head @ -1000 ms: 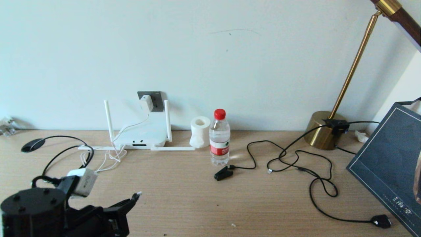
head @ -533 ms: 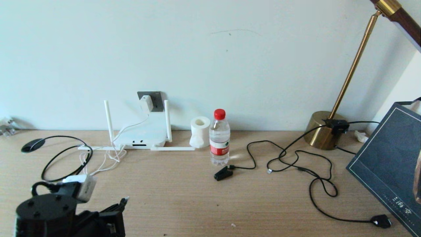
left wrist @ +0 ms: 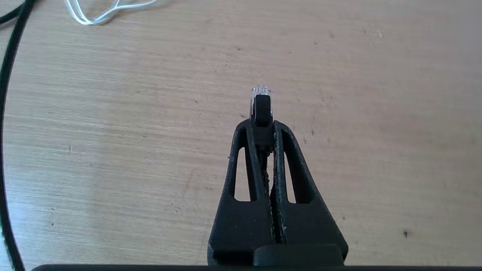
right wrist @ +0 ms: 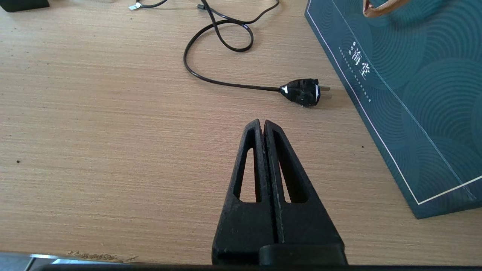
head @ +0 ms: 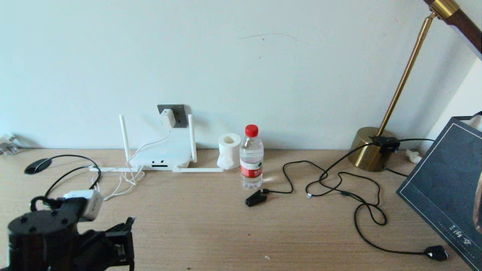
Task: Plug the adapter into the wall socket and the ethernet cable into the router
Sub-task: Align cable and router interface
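Wooden table (head: pixel 211 233), router (head: pixel 162 156), water bottle (head: pixel 251 160), tissue roll (head: pixel 229 150), lamp base (head: pixel 367 148), black clip (head: pixel 254 198)

left end effector (head: pixel 126 226): over bench (head: pixel 211 226), near-left | router (head: pixel 162 156): ahead, at wall | wall socket (head: pixel 177 114): above router | adapter (head: pixel 167 117): in socket | bottle (head: pixel 251 158): ahead-right

1. A plain pale wall (head: pixel 263 67) fills the back of the scene, marked by a faint thin scratch high up.
2. A light wooden tabletop (head: pixel 211 222) with fine horizontal grain meets the wall's foot.
3. A brass desk lamp (head: pixel 371 148) stands on its round base at the far right, its slim stem slanting up to the right.
4. Soft even daylight falls across the wood, casting only weak shadows.
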